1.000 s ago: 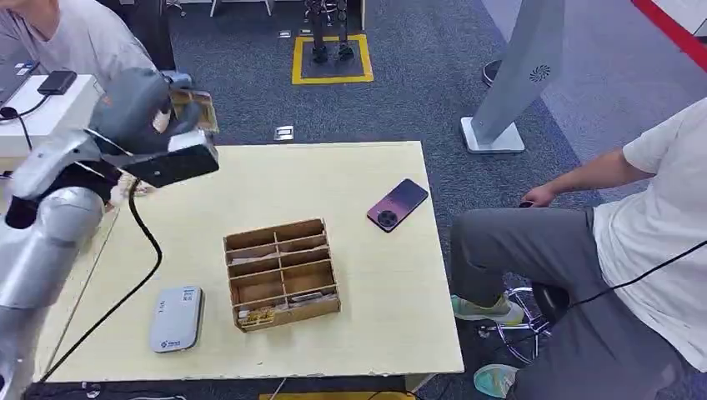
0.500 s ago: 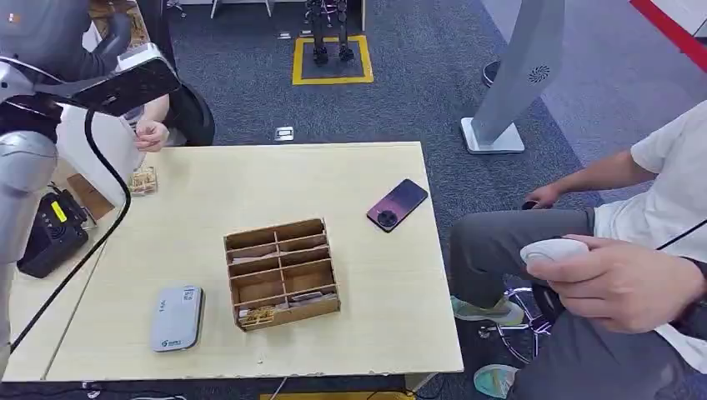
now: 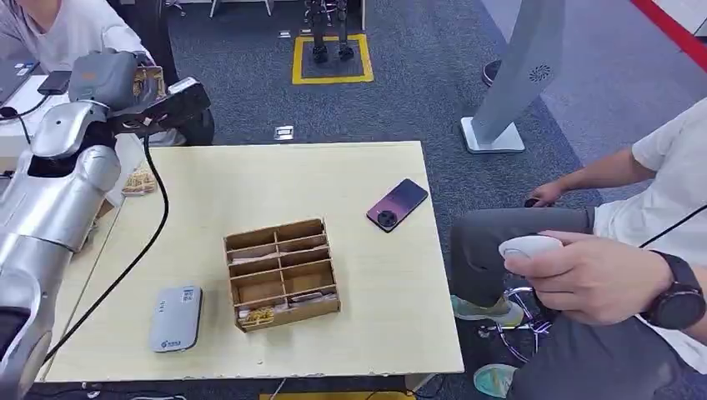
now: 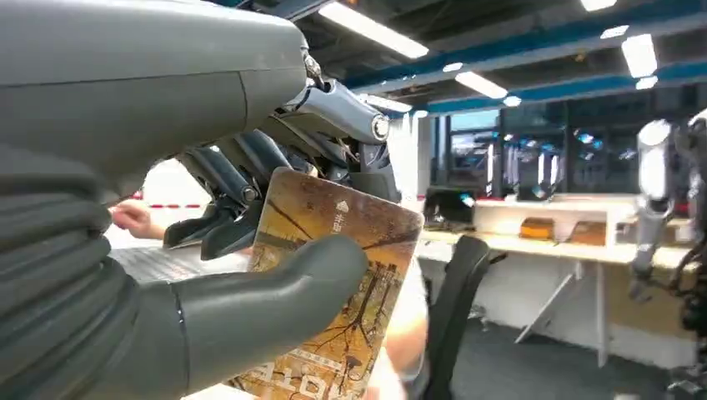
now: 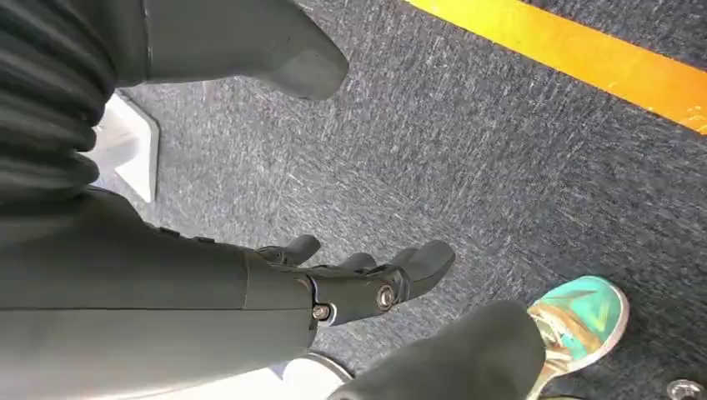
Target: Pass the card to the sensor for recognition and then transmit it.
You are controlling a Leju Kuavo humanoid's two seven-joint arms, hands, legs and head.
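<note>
Above the tabletop's (image 3: 358, 167) far left corner, the left robot hand (image 3: 108, 79) grasps the card (image 4: 333, 292); the right robot hand (image 5: 350, 287) hangs released, fingers apart.

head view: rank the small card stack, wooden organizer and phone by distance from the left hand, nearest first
From the left hand, which holds the card at the table's far left:
1. Small card stack, at the table's left edge below the hand.
2. Wooden organizer, mid-table.
3. Phone, right side.
</note>
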